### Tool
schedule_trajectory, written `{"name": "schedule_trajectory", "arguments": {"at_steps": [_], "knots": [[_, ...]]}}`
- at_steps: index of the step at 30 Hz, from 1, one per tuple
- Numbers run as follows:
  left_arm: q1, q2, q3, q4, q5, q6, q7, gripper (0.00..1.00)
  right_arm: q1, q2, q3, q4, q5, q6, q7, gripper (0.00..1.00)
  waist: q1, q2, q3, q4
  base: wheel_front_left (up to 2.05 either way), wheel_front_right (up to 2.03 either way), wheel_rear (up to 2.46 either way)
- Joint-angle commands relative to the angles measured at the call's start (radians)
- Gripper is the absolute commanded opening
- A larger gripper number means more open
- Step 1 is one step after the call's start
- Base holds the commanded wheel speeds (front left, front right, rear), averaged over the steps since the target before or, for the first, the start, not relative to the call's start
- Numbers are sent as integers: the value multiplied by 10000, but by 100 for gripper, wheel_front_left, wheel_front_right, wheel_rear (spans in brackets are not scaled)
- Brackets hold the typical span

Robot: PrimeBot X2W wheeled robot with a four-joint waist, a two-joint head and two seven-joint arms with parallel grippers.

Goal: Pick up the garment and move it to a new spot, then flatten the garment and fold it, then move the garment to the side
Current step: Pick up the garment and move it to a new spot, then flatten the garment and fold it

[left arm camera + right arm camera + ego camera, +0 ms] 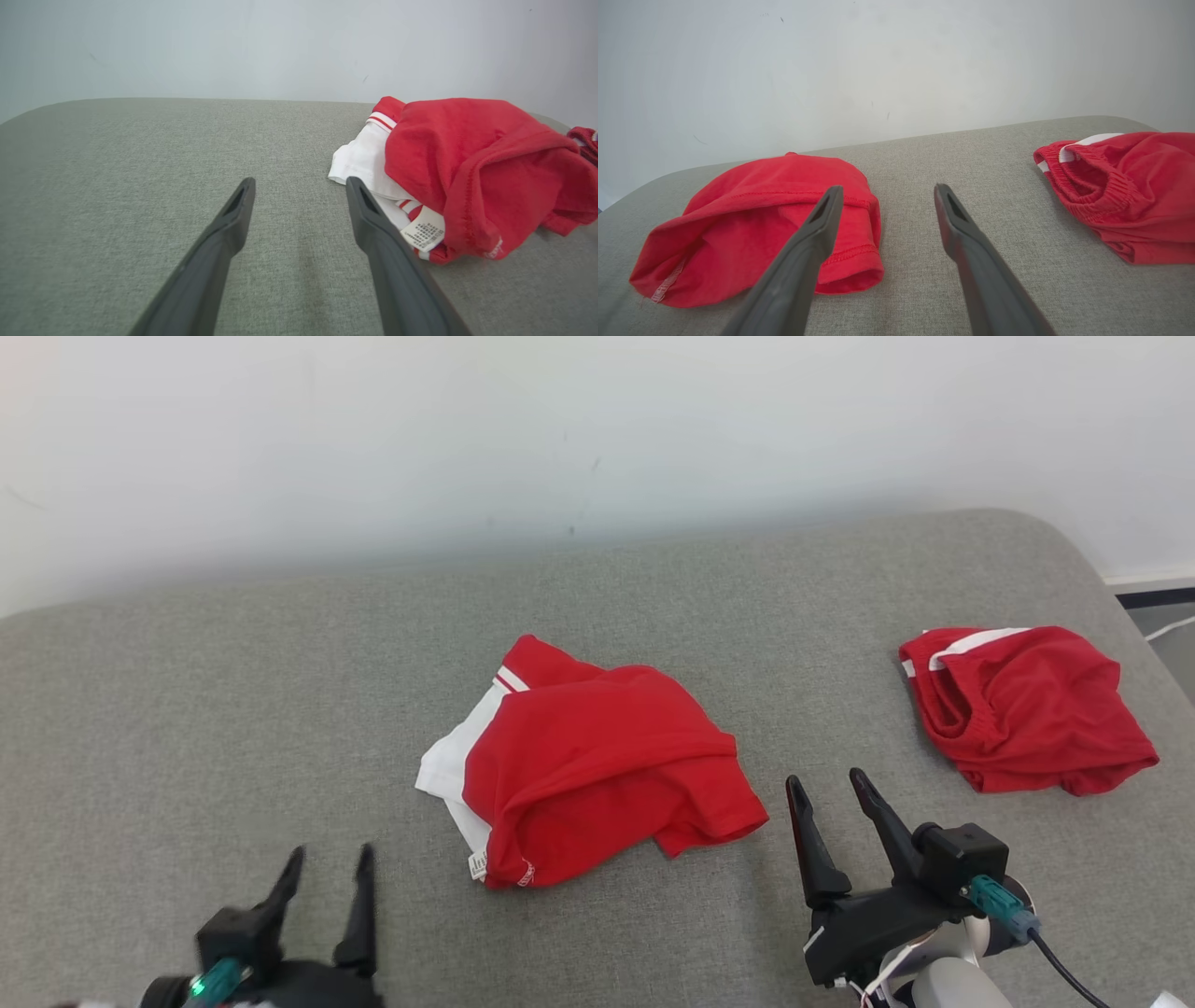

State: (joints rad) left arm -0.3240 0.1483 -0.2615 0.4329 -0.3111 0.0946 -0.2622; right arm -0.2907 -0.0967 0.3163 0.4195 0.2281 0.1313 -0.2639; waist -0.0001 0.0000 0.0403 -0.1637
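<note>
Red-and-white jersey garment heaped loosely at centre frame on the grey woven cushion
Left gripper at lower left, fingers spread and empty, near the garment's white edge; right gripper at lower right, likewise spread and empty, beside the red hem; second red bundle with white stripe at right of frame, well apart from the first

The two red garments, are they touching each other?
Apart. The head view shows bare grey surface between the red-and-white garment and the red shorts.
</note>
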Motion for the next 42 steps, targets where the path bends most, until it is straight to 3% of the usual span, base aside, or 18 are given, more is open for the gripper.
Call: {"name": "schedule_trajectory", "arguments": {"at_steps": [1, 9, 18, 32, 42], "knots": [[467, 2, 453, -273, 276, 48, -34, 100, 181, -22, -15, 7, -25, -10, -3, 100, 1, 0, -79, 29, 0, 0, 0], [1954, -298, 2334, -1394, 1171, 76, -34, 100, 359, -55, -146, -29, -116, -10, -3, 100, 1, 0, -249, 116, 0, 0, 0], [3259, -804, 3308, -2618, 1756, 392, -35, 100, 586, -1, -215, -14, -167, -10, -3, 100, 1, 0, -388, 225, 0, 0, 0], [3738, -976, 3311, -2986, 1694, 544, -34, 100, 697, -44, -177, 35, -154, -10, -2, 100, 1, 0, -348, 436, 0, 0, 0], [3442, -974, 2905, -2636, 1526, 310, -34, 100, 311, -24, 1557, -72, 169, -10, -2, 100, 1, 0, -270, 1446, 0, 0, 0]]}}
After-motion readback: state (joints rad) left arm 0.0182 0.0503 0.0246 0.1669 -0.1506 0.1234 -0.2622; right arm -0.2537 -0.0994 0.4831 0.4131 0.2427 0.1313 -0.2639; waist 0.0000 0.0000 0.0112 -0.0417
